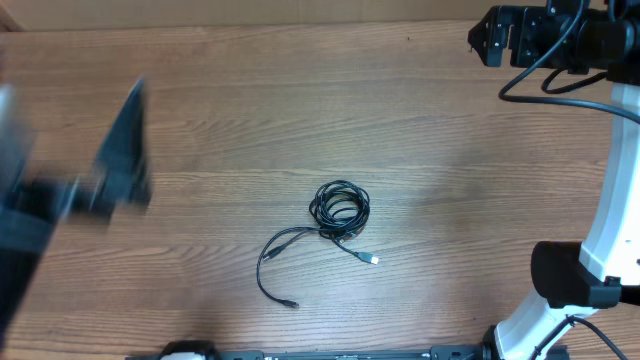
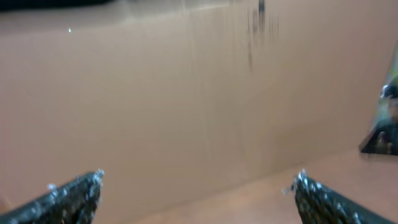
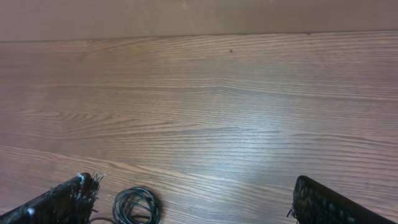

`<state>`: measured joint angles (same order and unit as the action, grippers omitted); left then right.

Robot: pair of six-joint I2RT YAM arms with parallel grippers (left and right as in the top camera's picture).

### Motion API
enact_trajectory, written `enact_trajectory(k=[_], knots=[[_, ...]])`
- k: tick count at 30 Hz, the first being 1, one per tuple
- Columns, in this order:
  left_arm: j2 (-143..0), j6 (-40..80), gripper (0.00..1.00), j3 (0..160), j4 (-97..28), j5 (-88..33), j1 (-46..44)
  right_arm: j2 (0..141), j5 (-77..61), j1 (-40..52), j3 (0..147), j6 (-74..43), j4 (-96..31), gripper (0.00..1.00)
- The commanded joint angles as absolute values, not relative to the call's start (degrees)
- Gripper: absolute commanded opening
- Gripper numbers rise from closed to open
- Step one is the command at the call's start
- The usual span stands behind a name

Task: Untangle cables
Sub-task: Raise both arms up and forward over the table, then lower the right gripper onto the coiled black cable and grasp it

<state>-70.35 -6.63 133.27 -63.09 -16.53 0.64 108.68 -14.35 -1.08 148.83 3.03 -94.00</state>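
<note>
The cables (image 1: 338,208) lie as a tangled black coil at the middle of the table, with one loose end running to a silver-tipped plug (image 1: 373,260) and another looping left to a small plug (image 1: 291,303). The coil also shows at the bottom of the right wrist view (image 3: 137,205). My left gripper (image 1: 125,140) is blurred, raised at the far left, well away from the cables; its fingers (image 2: 198,186) are spread wide and empty. My right gripper (image 1: 490,35) is at the far right back corner, its fingers (image 3: 193,193) open and empty, far above the coil.
The wooden table (image 1: 250,120) spreads around the coil. A brown cardboard wall (image 2: 186,93) stands behind the table. The right arm's white base (image 1: 590,270) stands at the right edge, with a thick black arm wire (image 1: 560,85) hanging near it.
</note>
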Motion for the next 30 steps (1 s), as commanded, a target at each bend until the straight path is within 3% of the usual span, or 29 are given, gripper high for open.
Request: enact_trajectory(k=[1,8,14,23,30], knots=[[-85.3,-7.0,1.00,140.8,-72.4,-22.8,1.1,107.2,-12.7,-1.2,150.1,3.4,-93.7,1.00],[-102.1,-6.3,1.00,142.2,-81.1,-36.1,1.1,107.2,-12.5,-1.4,150.1,3.1,-91.2,1.00],[-107.1,-3.2,0.99,142.2,-81.0,-37.2,1.0,107.2,-13.8,-1.4,150.1,2.8,-90.1,1.00],[-107.2,-10.6,1.00,142.2,-89.9,-28.6,-0.4,109.6,-19.4,0.3,146.8,-0.2,-95.9,1.00],[-107.9,-10.7,0.99,141.4,-90.7,-21.0,-2.2,112.1,-18.5,7.3,127.5,0.2,-92.7,1.00]])
